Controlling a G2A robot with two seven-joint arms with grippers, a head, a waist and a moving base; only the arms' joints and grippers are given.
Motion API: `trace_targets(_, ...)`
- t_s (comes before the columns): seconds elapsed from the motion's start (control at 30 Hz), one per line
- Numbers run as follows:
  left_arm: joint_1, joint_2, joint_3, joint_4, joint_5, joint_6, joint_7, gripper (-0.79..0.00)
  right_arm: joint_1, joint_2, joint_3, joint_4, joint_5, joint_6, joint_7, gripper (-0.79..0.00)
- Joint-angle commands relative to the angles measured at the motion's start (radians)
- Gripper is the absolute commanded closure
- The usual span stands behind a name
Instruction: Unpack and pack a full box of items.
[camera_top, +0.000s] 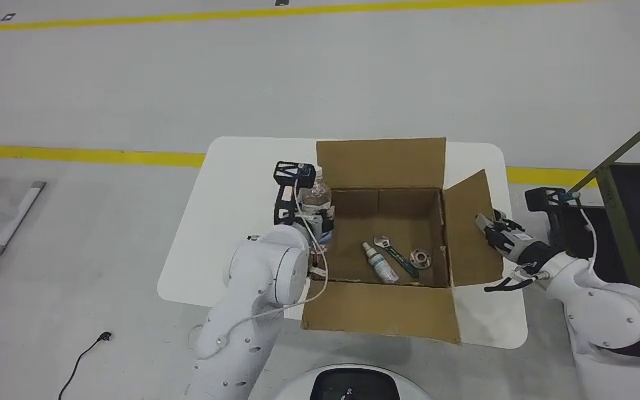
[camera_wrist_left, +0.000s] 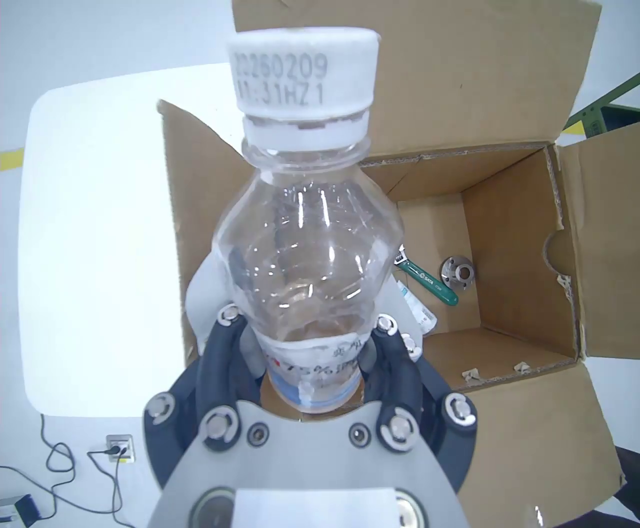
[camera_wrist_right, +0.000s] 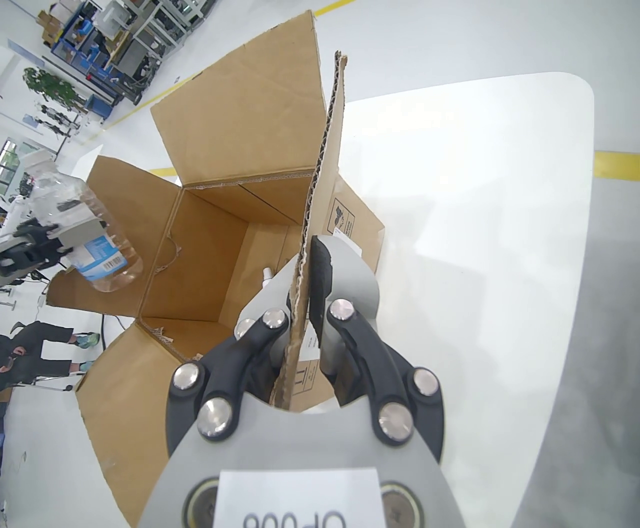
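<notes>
Bottle (camera_wrist_left: 305, 240) clamped in our left gripper (camera_wrist_left: 305, 325) at nine o'clock of the box (camera_wrist_left: 515, 240); our right gripper (camera_wrist_right: 302, 270) pinches the three-o'clock flap (camera_wrist_right: 325, 150).

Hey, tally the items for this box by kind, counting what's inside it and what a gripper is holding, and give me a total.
Bottles: 2, the clear bottle in the left gripper and the small white bottle in the box
Wrenches: 1, the green-handled wrench
Flanges: 1, the metal flange
Total: 4
</notes>
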Motion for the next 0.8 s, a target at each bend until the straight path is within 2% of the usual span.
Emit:
trace_targets(0.0,0.001,0.002,-0.014,-0.018,-0.002,-0.004,0.000,0.000,-0.003,0.002,0.007,-0.001,-0.012,-0.007,0.000,0.000)
trace_targets(0.2,-0.002,0.006,-0.070,-0.072,-0.054,-0.019,0.004,0.000,-0.021,0.004,0.018,0.001,-0.017,-0.007,-0.007,0.000)
trace_targets(0.23,-0.001,0.006,-0.079,-0.083,-0.073,-0.021,0.005,0.000,-0.024,0.005,0.019,0.001,-0.018,-0.002,-0.008,-0.083)
trace_targets(0.27,0.001,0.007,-0.086,-0.092,-0.091,-0.026,0.008,0.000,-0.026,0.005,0.020,0.000,-0.016,0.003,-0.011,-0.363)
trace_targets(0.3,0.002,0.007,-0.096,-0.106,-0.118,-0.029,0.010,0.000,-0.028,0.005,0.020,-0.001,-0.012,0.009,-0.012,-0.742)
trace_targets(0.33,0.005,0.007,-0.110,-0.124,-0.142,-0.026,0.019,0.000,-0.030,0.005,0.020,-0.003,-0.011,0.010,-0.013,-0.785)
trace_targets(0.53,0.052,0.015,-0.137,-0.205,-0.143,-0.024,0.037,0.000,-0.036,0.006,0.027,-0.011,-0.002,0.019,-0.025,-0.785)
trace_targets(0.77,0.072,0.027,-0.164,-0.251,0.010,0.002,-0.013,0.000,-0.043,0.008,0.035,-0.024,0.008,0.023,-0.033,-0.785)
